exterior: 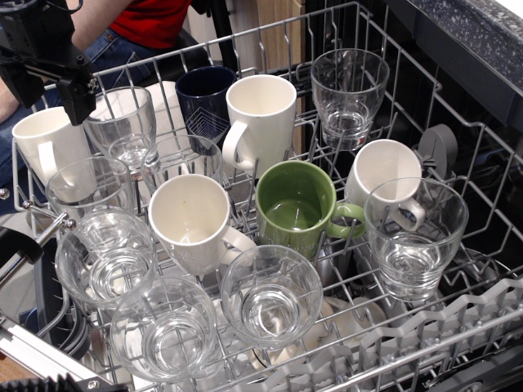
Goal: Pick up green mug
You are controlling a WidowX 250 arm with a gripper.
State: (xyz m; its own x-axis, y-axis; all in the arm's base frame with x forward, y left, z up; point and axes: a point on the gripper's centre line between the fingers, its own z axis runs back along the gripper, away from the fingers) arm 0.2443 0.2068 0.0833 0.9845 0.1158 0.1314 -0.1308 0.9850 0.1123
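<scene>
The green mug stands upright in the middle of the wire dishwasher rack, with its loop handle pointing right. It is glossy olive-green, inside too. My gripper is a black assembly at the top left corner, above the rack's far left side and well away from the green mug. Its fingers hang down over a clear glass and a white mug. It holds nothing that I can see, and the gap between its jaws does not show clearly.
White mugs closely flank the green mug, with a navy mug behind. Several clear glasses fill the rack, including ones at the front and right. A person in a red shirt sits behind the rack.
</scene>
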